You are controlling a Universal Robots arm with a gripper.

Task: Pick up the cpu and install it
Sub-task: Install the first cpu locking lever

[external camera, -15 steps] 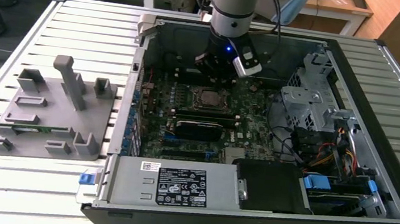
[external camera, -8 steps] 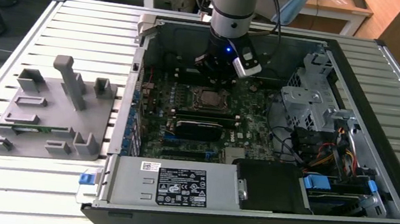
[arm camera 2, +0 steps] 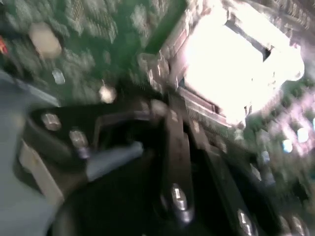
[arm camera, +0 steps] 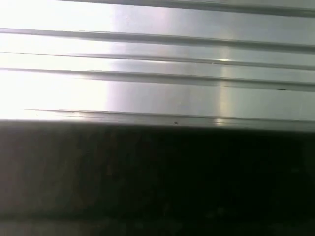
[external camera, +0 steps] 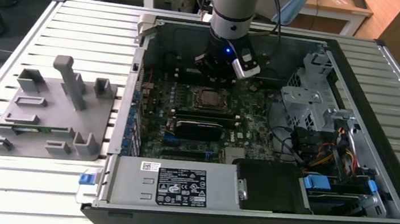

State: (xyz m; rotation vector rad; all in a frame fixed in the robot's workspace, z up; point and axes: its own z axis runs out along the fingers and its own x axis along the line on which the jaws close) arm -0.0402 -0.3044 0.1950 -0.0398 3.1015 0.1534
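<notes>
The cpu (external camera: 208, 97) sits flat in the black socket (external camera: 195, 103) near the middle of the green motherboard (external camera: 245, 117), inside the open computer case (external camera: 374, 185). In the second wrist view the cpu (arm camera 2: 224, 64) glares bright white beside my dark fingers (arm camera 2: 178, 147). My pincer (external camera: 215, 80) hangs just behind the socket; it is shut. The case also holds a black drive box (external camera: 271, 185) and a labelled silver power supply (external camera: 168, 185). A grey parts tray (external camera: 51, 114) lies on the slatted table (external camera: 81, 23), well apart from the socket.

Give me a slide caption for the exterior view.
Robot arm's gripper hangs inside the open computer case, just above the motherboard's socket; a grey fixture sits on the slatted table.
</notes>
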